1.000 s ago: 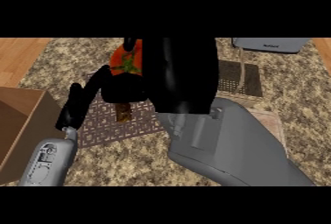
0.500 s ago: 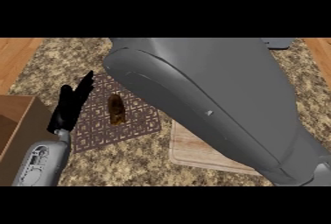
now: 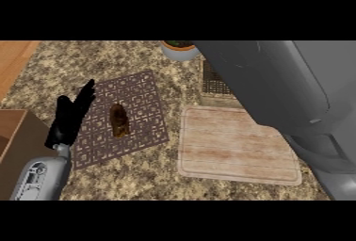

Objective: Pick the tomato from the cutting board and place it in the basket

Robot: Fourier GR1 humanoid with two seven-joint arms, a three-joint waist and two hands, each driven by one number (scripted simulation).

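Note:
The wooden cutting board (image 3: 236, 148) lies bare at the centre right; no tomato shows anywhere in the head view. My right forearm (image 3: 285, 89) fills the upper right as a large grey mass, and its hand is out of view. My left hand (image 3: 69, 117) stands open with fingers up, at the left edge of a brown patterned mat (image 3: 142, 96). A brown wooden container (image 3: 15, 136) shows at the far left edge, just left of that hand.
A small dark brown object (image 3: 119, 120) lies in the middle of the mat. A potted plant (image 3: 179, 48) stands at the back. A woven basket with a dark mesh inside stands behind the board, partly under my right forearm. The counter is speckled stone.
A second ago my right hand held the tomato above the mat. The right arm has since swung to the right, and its hand and the tomato have left view. The left hand hardly moved.

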